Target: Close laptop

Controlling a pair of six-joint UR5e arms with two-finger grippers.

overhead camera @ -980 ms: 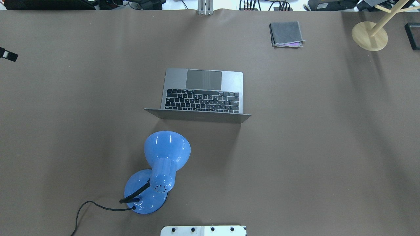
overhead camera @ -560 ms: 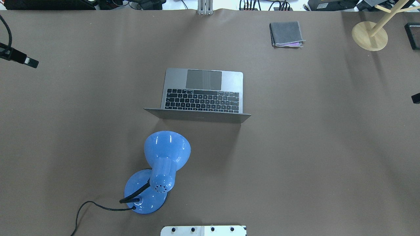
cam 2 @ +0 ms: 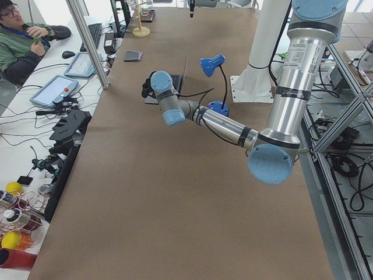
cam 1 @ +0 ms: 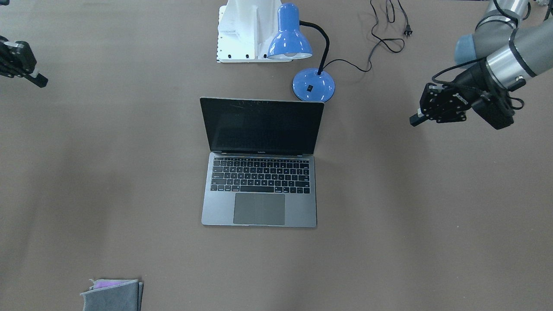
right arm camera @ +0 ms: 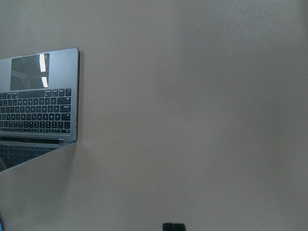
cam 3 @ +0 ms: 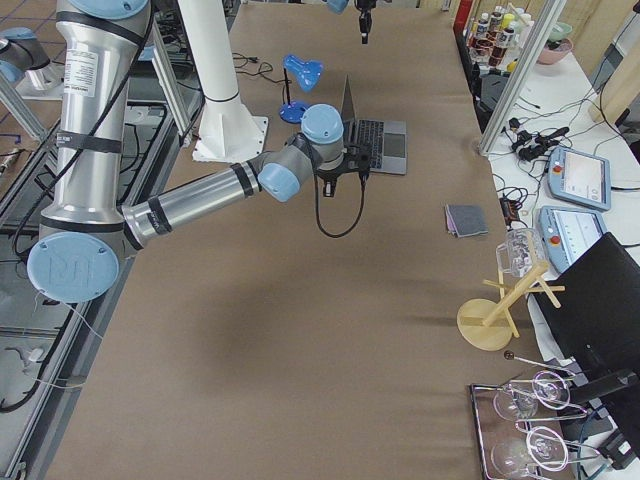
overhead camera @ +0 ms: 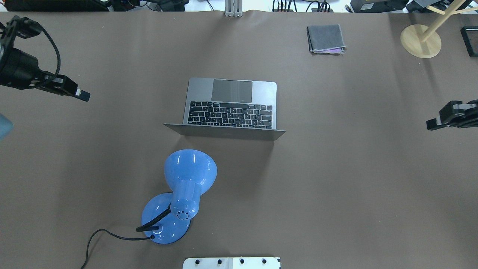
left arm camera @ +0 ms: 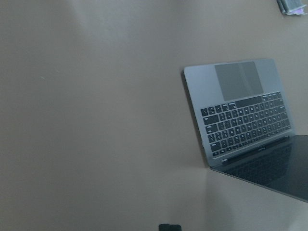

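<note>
The grey laptop (overhead camera: 231,104) stands open in the middle of the table, its dark screen (cam 1: 263,127) upright and facing away from the robot. My left gripper (overhead camera: 83,94) hangs well to the laptop's left and looks shut and empty; it is on the right of the front-facing view (cam 1: 415,120). My right gripper (overhead camera: 432,124) is far to the laptop's right, well in from the table's edge, and also looks shut and empty. The left wrist view shows the laptop (left arm camera: 240,110) at its right side. The right wrist view shows the laptop (right arm camera: 41,106) at its left side.
A blue desk lamp (overhead camera: 186,186) with a black cord stands just behind the laptop's lid, on the robot's side. A folded grey cloth (overhead camera: 326,39) and a wooden stand (overhead camera: 421,40) lie at the far right. The white robot base (overhead camera: 231,263) is at the near edge.
Both arms have come inward over the table. The left gripper moved right and toward the robot, and the right gripper came in from the right edge. The laptop has not moved.
</note>
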